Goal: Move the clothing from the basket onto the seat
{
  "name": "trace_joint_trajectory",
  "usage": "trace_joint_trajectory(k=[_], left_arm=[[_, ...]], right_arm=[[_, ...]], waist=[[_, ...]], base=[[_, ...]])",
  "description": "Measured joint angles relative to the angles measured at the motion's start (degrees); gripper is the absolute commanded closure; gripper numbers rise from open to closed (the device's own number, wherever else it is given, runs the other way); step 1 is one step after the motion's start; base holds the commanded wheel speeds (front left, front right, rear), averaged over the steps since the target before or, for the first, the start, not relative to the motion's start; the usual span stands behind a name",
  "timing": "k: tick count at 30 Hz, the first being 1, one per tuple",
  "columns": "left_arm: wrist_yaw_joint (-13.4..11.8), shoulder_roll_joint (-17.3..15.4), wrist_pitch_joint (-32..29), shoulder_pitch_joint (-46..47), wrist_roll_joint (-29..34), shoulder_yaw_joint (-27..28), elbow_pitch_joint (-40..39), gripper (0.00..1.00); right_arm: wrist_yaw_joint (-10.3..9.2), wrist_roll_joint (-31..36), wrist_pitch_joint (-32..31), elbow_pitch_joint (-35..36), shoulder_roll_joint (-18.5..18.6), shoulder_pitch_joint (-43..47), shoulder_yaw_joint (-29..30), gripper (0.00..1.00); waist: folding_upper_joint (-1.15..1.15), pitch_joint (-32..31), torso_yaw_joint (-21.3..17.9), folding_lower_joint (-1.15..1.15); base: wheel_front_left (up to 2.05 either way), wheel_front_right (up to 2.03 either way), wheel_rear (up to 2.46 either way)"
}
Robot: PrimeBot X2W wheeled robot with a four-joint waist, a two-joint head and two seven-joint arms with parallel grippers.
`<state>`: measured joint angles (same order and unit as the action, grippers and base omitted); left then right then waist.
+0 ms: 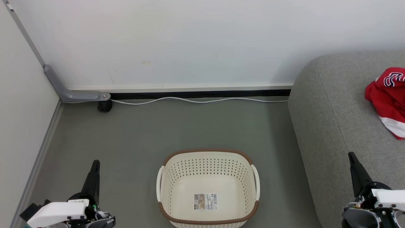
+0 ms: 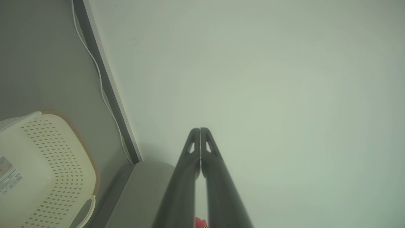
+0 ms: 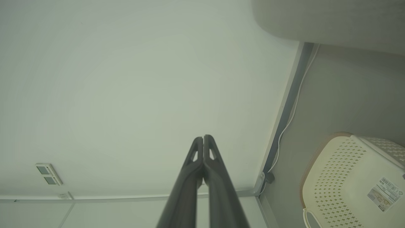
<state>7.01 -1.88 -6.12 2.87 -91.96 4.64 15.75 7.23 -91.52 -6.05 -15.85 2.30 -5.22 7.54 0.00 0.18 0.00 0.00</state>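
Resting on grey floor (image 1: 133,139): basket (image 1: 207,151) | white wall (image 1: 190,41) behind | clothing (image 1: 387,98) on seat (image 1: 332,110) | left tool (image 1: 95,163), right tool (image 1: 350,155) clenched

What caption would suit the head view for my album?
Empty basket on the floor, red clothing on the seat, left gripper and right gripper shut.

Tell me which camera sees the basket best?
The head view: nearly the whole basket shows, rim, handles and label. Both wrist views catch part of the basket, cut off at the edge.
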Motion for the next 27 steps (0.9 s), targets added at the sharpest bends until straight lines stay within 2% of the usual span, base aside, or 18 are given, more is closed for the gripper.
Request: trace_joint_trajectory(k=[27], left_arm=[[0.0, 0.0, 0.0, 0.0, -0.01, 0.0, 0.0, 1.0]], right_arm=[[0.0, 0.0, 0.0, 0.01, 0.0, 0.0, 0.0, 1.0]], waist=[[0.0, 0.0, 0.0, 0.0]], base=[[0.0, 0.0, 0.0]])
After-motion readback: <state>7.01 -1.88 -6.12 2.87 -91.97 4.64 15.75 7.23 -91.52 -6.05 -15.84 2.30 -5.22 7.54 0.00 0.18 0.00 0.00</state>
